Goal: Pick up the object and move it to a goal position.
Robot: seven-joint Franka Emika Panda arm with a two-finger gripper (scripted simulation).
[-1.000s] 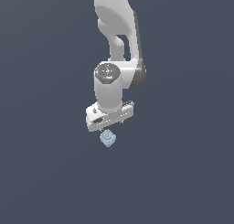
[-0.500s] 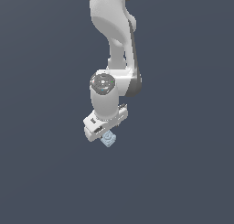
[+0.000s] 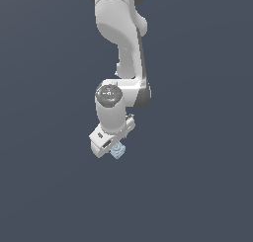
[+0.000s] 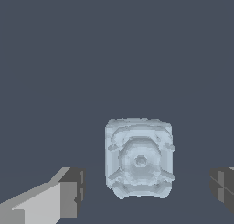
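The pincer (image 4: 145, 191) is spread wide around the ringed block (image 4: 139, 158), nothing touched yet. Block should be centred between the fingers (image 4: 67, 191) before it's squeezed, probably.

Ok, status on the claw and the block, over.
Claw open, fingers either side of the block, not touching. Block ungrasped. Nothing in the way.

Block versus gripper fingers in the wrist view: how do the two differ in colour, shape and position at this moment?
Colour: the block is pale blue-grey, while the fingers have dark grey tips on lighter bodies.
Shape: the block is cube-like with concentric rings on its facing side; the fingers are plain and flat-sided.
Position: the block sits whole in the gap, apart from both fingers, which are cut off by the picture's edge.
Shared: both stand against the same plain dark background.
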